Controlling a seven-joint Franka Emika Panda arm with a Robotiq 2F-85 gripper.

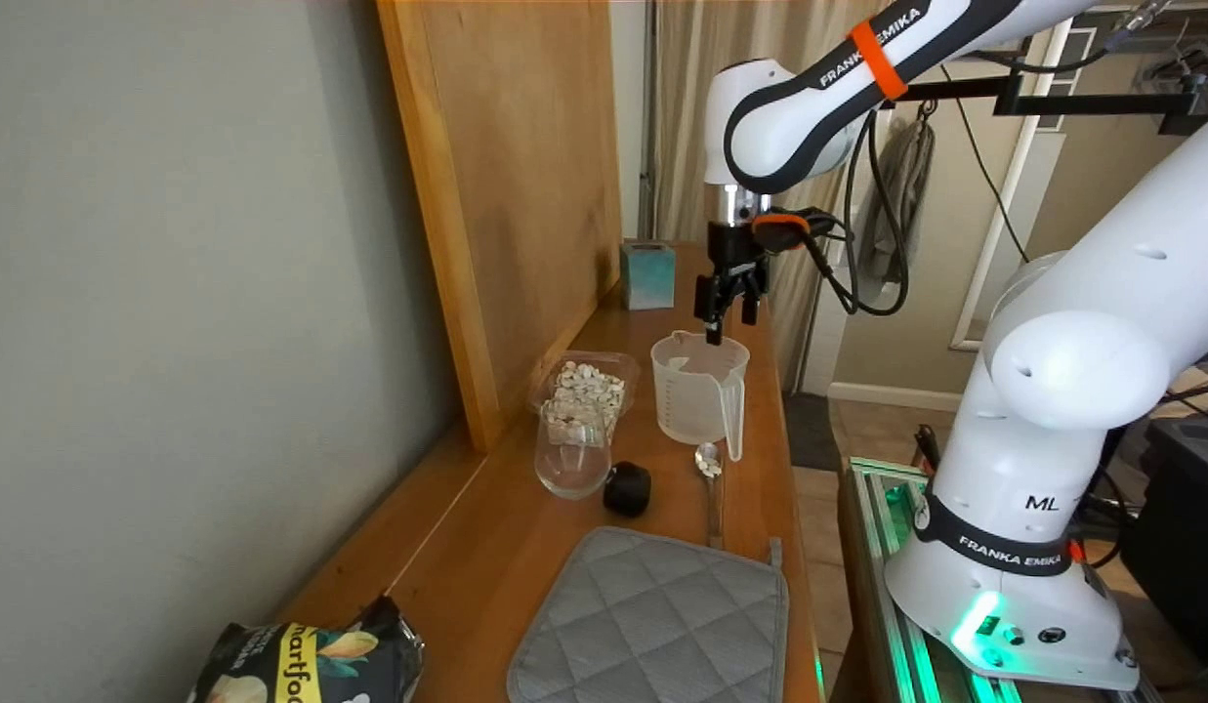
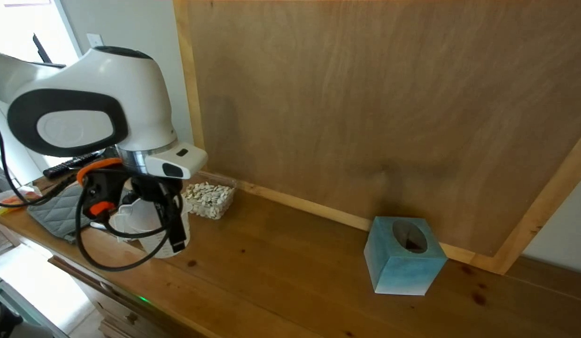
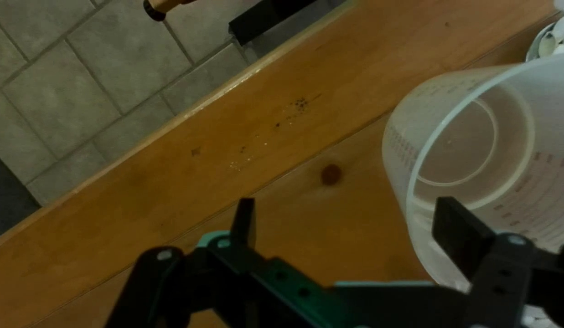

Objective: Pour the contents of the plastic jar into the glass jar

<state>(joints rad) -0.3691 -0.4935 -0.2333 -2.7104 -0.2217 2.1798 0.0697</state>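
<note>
Hand (image 3: 346,205) near plastic jar (image 1: 689,405), its mouth up, long axis vertical

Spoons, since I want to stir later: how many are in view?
1: the spoon lies on the counter between the plastic jar and the gray quilted mat; others could be hidden.

Grey quilted pad (image 1: 654,625), spoon (image 1: 715,510), snack bag (image 1: 315,656) on wooden counter (image 2: 290,277); blue tissue box (image 2: 405,270) near panel (image 2: 365,108).
</note>
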